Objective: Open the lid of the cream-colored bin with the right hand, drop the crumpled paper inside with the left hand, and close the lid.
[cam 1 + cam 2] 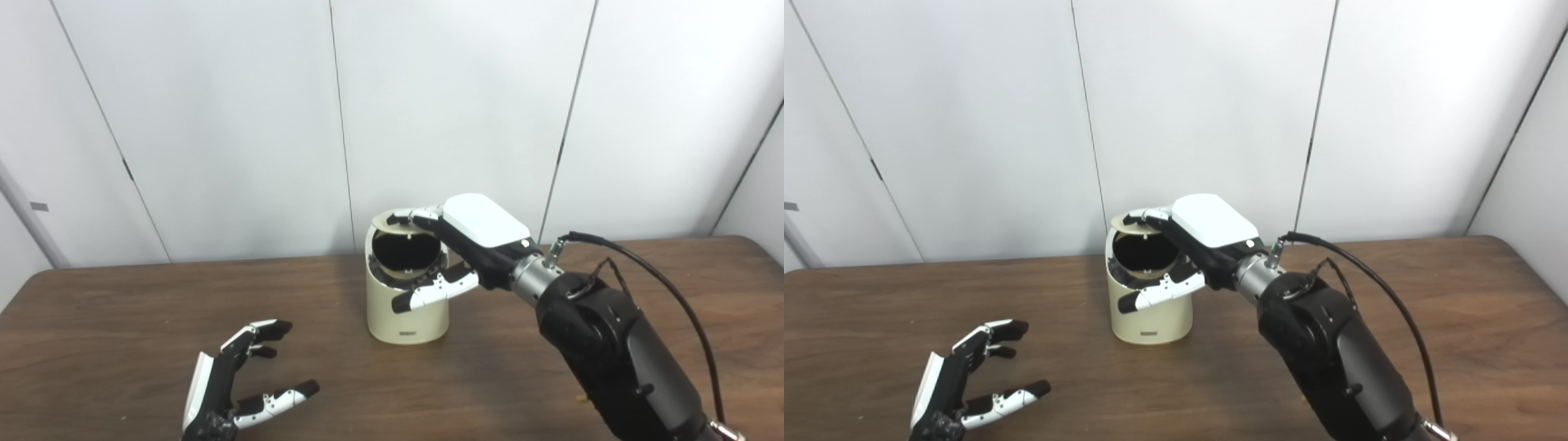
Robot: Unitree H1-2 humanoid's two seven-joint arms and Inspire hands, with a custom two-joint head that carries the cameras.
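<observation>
The cream-colored bin (407, 313) stands upright at the middle of the table. Its lid (384, 220) is tipped up and back, so the dark opening (405, 251) shows. My right hand (471, 245) reaches in from the right with its fingers hooked over the raised lid's top edge. Its thumb (435, 293) sticks out in front of the bin's wall below the opening. At the front left my left hand (239, 380) hovers low over the table, open and empty, well apart from the bin. No crumpled paper is visible in either view, and the bin's inside is too dark to read.
The brown wooden table (122, 318) runs the full width, with its back edge against white wall panels (245, 122). A black cable (661, 282) loops above my right forearm.
</observation>
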